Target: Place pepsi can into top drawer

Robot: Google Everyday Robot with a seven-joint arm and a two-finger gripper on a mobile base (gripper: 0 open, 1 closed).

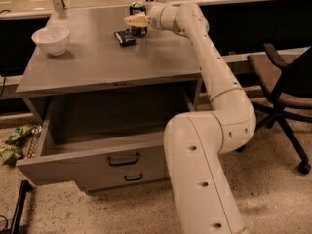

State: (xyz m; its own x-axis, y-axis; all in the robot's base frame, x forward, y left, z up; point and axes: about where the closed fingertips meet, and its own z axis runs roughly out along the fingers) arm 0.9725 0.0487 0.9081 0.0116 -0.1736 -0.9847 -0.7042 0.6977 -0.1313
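The pepsi can (138,9), dark blue with a silver top, stands upright at the far middle of the grey cabinet top (97,62). My gripper (135,20) reaches in from the right and is at the can's near side, level with its middle and overlapping it in view. The top drawer (68,162) is pulled open below the cabinet top. Its inside looks empty, and its dark curved handle (123,159) is on the front panel.
A flat dark snack packet (125,37) lies just in front-left of the can. A white bowl (50,39) sits at the far left. The lower drawer (133,178) is shut. An office chair (282,82) stands to the right, and green wrappers (14,141) lie on the floor at the left.
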